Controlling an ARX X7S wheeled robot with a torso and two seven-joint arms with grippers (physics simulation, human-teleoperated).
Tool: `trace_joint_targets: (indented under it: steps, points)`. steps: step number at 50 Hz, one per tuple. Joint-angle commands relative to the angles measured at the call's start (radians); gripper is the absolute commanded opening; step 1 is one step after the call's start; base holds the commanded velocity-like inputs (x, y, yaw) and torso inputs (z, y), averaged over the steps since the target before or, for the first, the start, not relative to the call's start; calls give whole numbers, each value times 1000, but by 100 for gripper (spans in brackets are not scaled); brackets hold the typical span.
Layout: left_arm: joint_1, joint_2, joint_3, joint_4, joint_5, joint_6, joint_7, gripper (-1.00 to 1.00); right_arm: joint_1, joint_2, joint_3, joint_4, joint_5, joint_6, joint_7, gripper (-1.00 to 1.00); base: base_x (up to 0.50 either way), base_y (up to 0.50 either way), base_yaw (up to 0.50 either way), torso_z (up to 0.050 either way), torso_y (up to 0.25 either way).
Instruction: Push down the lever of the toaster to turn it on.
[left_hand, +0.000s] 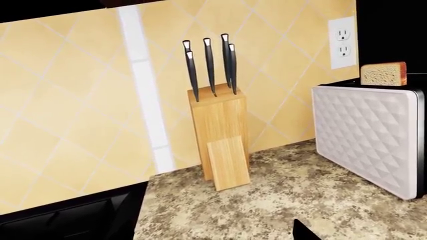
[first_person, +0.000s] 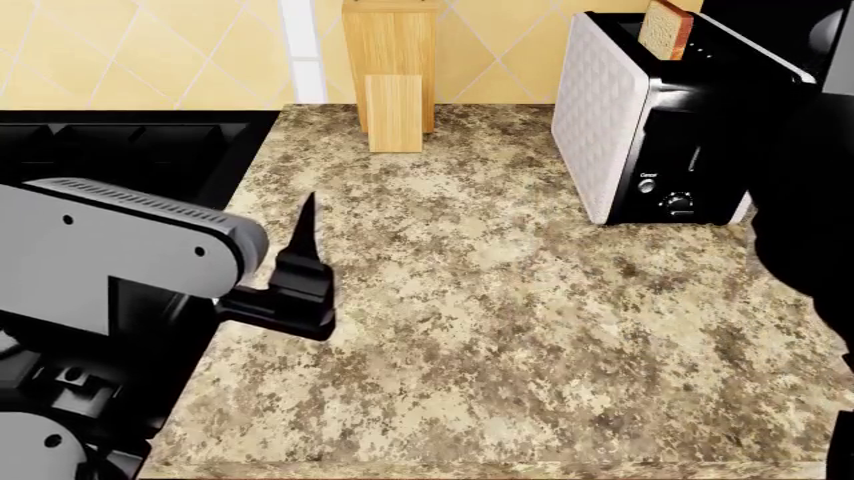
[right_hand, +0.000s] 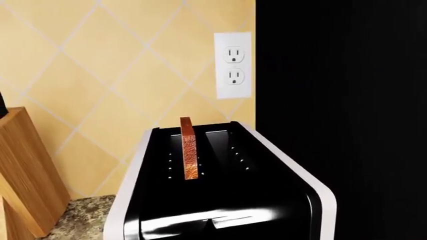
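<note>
The toaster (first_person: 587, 100) stands at the counter's back right, with white dimpled sides and a black end panel facing me. A bread slice (first_person: 663, 28) sticks up from its slotted top. The lever's slot (first_person: 693, 160) shows as a thin vertical line above the silver knobs (first_person: 649, 185); the knob itself is too small to make out. My right arm (first_person: 801, 200) is a dark mass right of the toaster. Its wrist view looks over the toaster's top (right_hand: 220, 165), and its fingers do not show clearly. My left gripper (first_person: 307, 225) hovers open over the counter's left part, far from the toaster.
A tan wooden knife block (first_person: 391, 70) stands against the tiled wall at the back, left of the toaster. A black cooktop (first_person: 134, 140) lies left of the counter. A wall outlet (right_hand: 233, 65) sits behind the toaster. A dark panel (right_hand: 340, 100) rises right of the toaster.
</note>
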Motion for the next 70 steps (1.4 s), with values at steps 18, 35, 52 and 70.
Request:
trace_joint_targets:
  steps: [18,35,52,70]
  points:
    - [1,-3,18,-3,19,13,6,100,54,-5,-55,102,-61,-45,-33,-100,0,0,0,0,0]
    - [-3,-1,32,-7,32,18,9,100,100,-19,-99,178,-105,-76,-56,-100,0,0,0,0,0]
    - [5,-34,19,7,-2,40,3,100,98,-23,-119,220,-114,-88,-80,-100,0,0,0,0,0]
    - [1,-42,26,5,-4,49,2,100,100,-23,-123,253,-122,-97,-82,-100,1,0,0,0,0]
